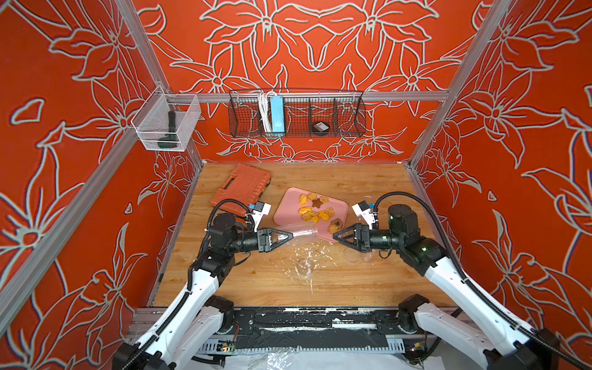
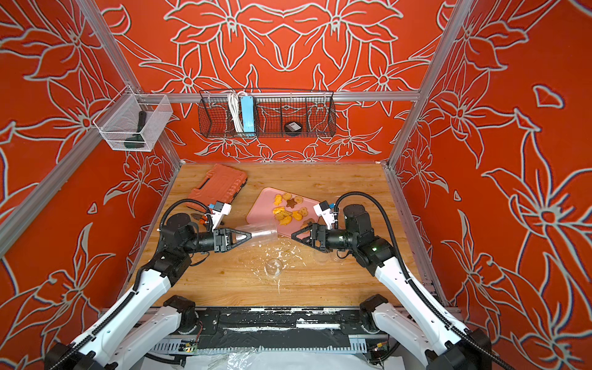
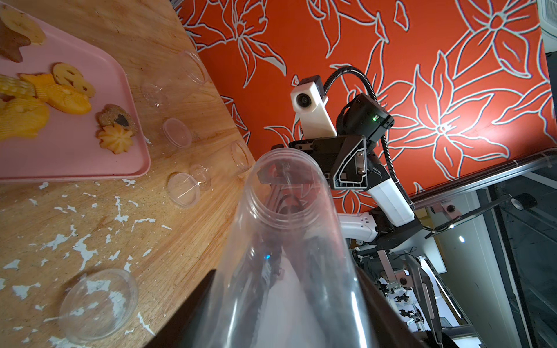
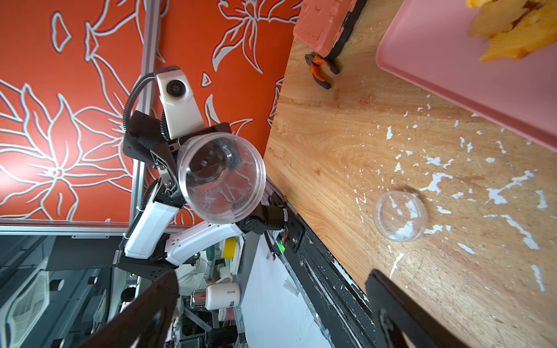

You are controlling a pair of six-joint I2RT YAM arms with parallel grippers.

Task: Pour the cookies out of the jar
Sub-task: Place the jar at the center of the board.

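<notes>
Left claw (image 1: 290,236) clenched on closed end of jar (image 1: 303,233); it lies sideways, mouth pointing away from claw, looks empty. Cookies (image 1: 315,211) on tray (image 1: 286,205) just beyond that mouth. Right claw (image 1: 336,238) spread, holding nothing. Jar probably light, thin, slick, squashable: hold the base, gently.

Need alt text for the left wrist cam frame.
An empty-looking clear jar, clamped on its side between the left fingers, fills the foreground, mouth toward the right arm. Cookies lie on a pink tray; a clear lid sits among white flecks on the wooden table.
</notes>
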